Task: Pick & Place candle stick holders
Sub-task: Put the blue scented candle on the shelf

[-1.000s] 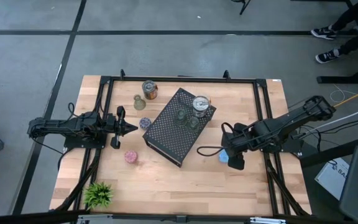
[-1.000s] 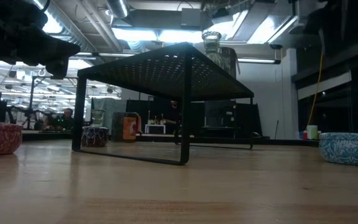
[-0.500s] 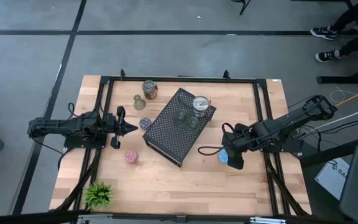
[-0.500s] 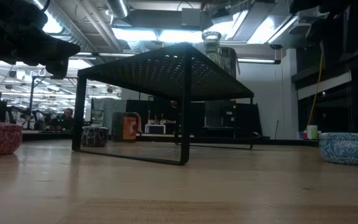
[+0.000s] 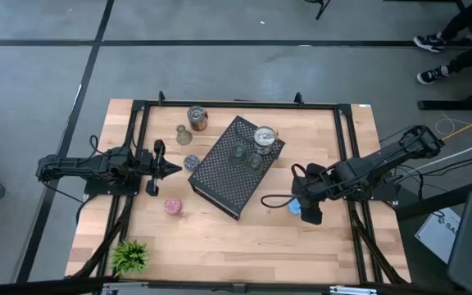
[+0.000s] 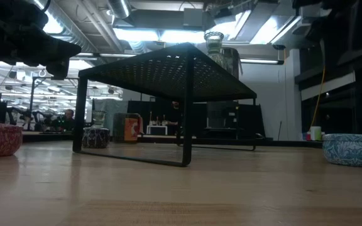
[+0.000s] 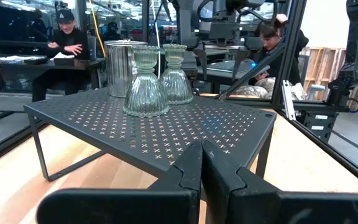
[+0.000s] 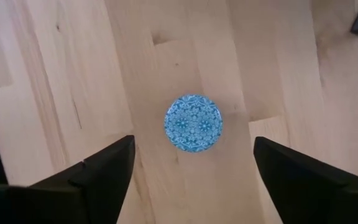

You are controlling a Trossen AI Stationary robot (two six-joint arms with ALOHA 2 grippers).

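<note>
Right tool hovering wide open, straight over the blue holder

The right tool [image 8: 191, 168] is hanging above the blue holder [image 8: 192, 122], fingers spread wide and holding nothing, and the holder is sitting flat on the worktop [image 8: 166, 56] between and beneath them, touching neither. The risk I'm seeing: the holder is low and round, so if the tool is dropping off-centre, one finger could be nudging it sideways before the other arrives, or pinching only the rim and letting it pop free. Going too deep would be driving the fingertips into the wood. Over on the other side, the left tool [image 7: 202, 163] is waiting with its fingers pressed together, empty, pointing at the black rack [image 7: 166, 127], where two glass holders [image 7: 146, 84] and a metal can [image 7: 120, 67] are standing just ahead of it.
</note>
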